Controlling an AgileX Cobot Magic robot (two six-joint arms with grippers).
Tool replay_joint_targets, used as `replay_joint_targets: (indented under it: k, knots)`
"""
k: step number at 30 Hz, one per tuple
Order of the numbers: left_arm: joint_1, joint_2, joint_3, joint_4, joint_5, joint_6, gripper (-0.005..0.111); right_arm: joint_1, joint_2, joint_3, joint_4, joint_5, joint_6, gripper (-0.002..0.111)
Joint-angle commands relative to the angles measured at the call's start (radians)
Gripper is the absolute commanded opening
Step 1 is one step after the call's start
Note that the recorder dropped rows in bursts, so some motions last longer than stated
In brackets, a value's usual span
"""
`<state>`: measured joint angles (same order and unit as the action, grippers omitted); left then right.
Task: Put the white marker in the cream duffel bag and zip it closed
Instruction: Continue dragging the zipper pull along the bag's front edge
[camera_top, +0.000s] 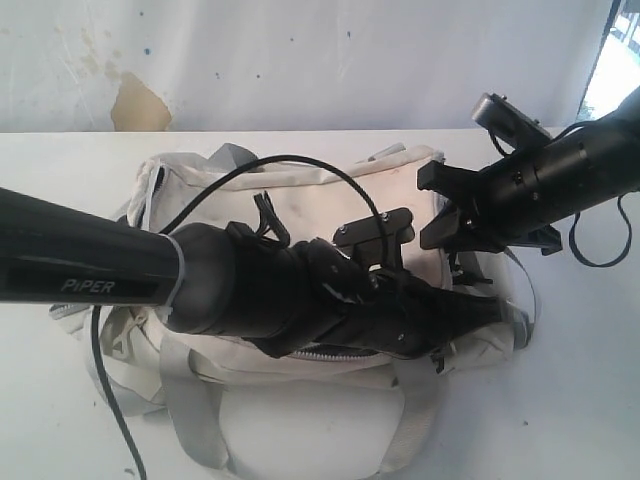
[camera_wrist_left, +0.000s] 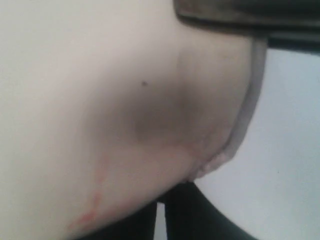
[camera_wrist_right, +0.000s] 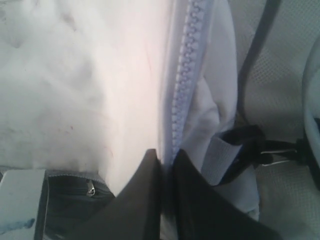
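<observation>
The cream duffel bag (camera_top: 300, 200) lies on the white table, its long zipper partly open as a dark slit (camera_top: 330, 352) under my left arm. The white marker is not in view. My left gripper (camera_top: 455, 320) reaches across to the bag's right part. In the left wrist view its dark fingers (camera_wrist_left: 200, 215) stand almost together, tips against the smudged cream fabric (camera_wrist_left: 100, 100). My right gripper (camera_top: 425, 205) is at the bag's right end. Its fingers (camera_wrist_right: 140, 200) are shut on the fabric where a grey zipper (camera_wrist_right: 182, 75) runs between them.
A black cable (camera_top: 300, 160) loops over the bag from the left arm. Grey webbing straps (camera_top: 200, 420) trail onto the table (camera_top: 560, 400) in front. A black strap clip (camera_wrist_right: 250, 150) sits beside the right fingers. A stained wall (camera_top: 300, 60) stands behind.
</observation>
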<state>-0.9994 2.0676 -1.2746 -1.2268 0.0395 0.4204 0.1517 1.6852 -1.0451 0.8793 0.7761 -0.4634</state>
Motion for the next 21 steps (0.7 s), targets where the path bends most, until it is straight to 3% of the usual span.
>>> replay_joint_targets:
  k: [1, 9, 21]
  knots:
    - [0.001, -0.014, -0.006, 0.075, 0.032, 0.006, 0.000, -0.003, -0.011, -0.003, -0.002, 0.030, -0.011, 0.000]
    - [0.005, -0.079, -0.006, 0.357, 0.322, -0.002, 0.000, -0.003, -0.011, -0.003, -0.078, 0.009, -0.011, 0.000]
    - [0.131, -0.140, -0.006, 0.368, 0.707, -0.004, 0.000, -0.003, -0.009, -0.001, -0.118, -0.053, -0.002, 0.000]
